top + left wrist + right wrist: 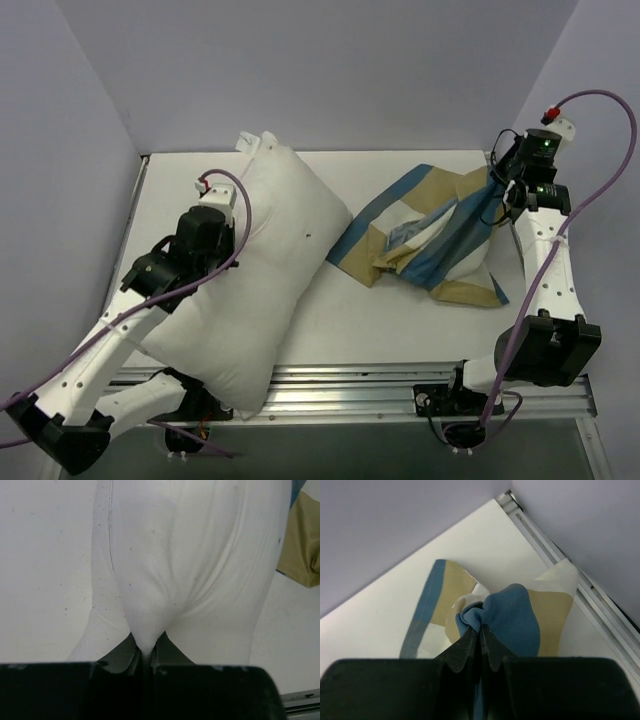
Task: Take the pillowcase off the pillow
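Note:
The plain white pillow lies bare and slanted across the left of the table, its near corner hanging over the front edge. My left gripper is shut on a pinch of the pillow, the cloth drawn into a point between the fingers. The pillowcase, a blue, tan and white patchwork, lies crumpled and empty at the right, apart from the pillow. My right gripper is shut on a blue fold of the pillowcase and lifts that corner near the back right of the table.
Lilac walls close in the table at the back and both sides. A metal rail runs along the front edge; another rail runs along the right edge close to my right gripper.

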`<action>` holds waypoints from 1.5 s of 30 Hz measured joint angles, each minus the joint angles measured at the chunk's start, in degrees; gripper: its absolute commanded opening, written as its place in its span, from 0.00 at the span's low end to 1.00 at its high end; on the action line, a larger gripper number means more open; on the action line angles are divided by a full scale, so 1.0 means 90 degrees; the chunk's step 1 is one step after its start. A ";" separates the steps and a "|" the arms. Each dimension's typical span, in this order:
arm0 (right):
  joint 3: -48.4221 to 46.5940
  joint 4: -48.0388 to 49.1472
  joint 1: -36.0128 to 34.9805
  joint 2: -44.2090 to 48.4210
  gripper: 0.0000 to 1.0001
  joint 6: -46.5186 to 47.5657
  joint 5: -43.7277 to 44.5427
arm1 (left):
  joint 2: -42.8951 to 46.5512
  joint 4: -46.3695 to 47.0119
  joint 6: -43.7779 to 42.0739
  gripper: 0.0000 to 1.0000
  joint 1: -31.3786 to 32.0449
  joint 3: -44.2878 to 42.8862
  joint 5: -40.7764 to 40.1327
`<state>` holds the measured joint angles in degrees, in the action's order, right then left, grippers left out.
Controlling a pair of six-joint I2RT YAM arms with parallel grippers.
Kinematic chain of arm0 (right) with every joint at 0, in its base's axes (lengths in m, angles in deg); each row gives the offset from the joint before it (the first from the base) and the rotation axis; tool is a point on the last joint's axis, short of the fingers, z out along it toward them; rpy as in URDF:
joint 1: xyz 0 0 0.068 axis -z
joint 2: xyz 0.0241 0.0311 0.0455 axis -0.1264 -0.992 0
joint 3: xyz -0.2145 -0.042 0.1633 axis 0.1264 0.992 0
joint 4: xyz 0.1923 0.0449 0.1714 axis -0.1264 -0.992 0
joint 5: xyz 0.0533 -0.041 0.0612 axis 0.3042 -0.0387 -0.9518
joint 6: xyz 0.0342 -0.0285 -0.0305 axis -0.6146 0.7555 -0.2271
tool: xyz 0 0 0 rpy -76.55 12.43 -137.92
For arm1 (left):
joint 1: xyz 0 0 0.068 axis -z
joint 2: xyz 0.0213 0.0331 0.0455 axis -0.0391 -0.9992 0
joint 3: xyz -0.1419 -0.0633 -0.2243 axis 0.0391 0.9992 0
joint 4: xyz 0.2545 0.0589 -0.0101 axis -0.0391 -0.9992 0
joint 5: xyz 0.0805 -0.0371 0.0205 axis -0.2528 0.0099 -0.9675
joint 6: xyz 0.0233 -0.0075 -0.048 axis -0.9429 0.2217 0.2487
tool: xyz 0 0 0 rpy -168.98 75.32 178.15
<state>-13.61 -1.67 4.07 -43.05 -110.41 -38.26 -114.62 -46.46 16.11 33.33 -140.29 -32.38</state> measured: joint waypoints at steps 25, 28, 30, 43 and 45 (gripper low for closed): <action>-0.2178 0.2526 -0.0474 -0.1972 0.14 0.0440 -0.0607 | -0.2973 0.2419 0.1163 0.74 -0.2543 -0.1525 0.1360; -0.2183 0.2244 -0.0471 -0.2397 0.50 0.0454 -0.0321 | -0.2739 0.2523 0.1154 0.87 -0.2572 -0.1399 0.1350; -0.2161 0.2018 -0.0471 -0.2548 0.66 0.0461 -0.0260 | -0.2506 0.2501 0.1134 0.95 -0.2577 -0.1375 0.1348; -0.2062 0.0168 -0.0461 -0.1251 1.00 0.0440 -0.0182 | -0.0345 0.0979 0.0299 0.94 -0.2589 -0.1882 0.1098; -0.2062 -0.0085 -0.0461 -0.0634 1.00 0.0500 -0.0170 | -0.0007 0.0663 0.0124 0.94 -0.2589 -0.2118 0.1059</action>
<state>-32.16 -2.43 -0.08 -48.75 -105.91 -39.79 -114.68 -40.49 17.22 10.03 -159.35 -22.85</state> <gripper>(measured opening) 0.995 0.939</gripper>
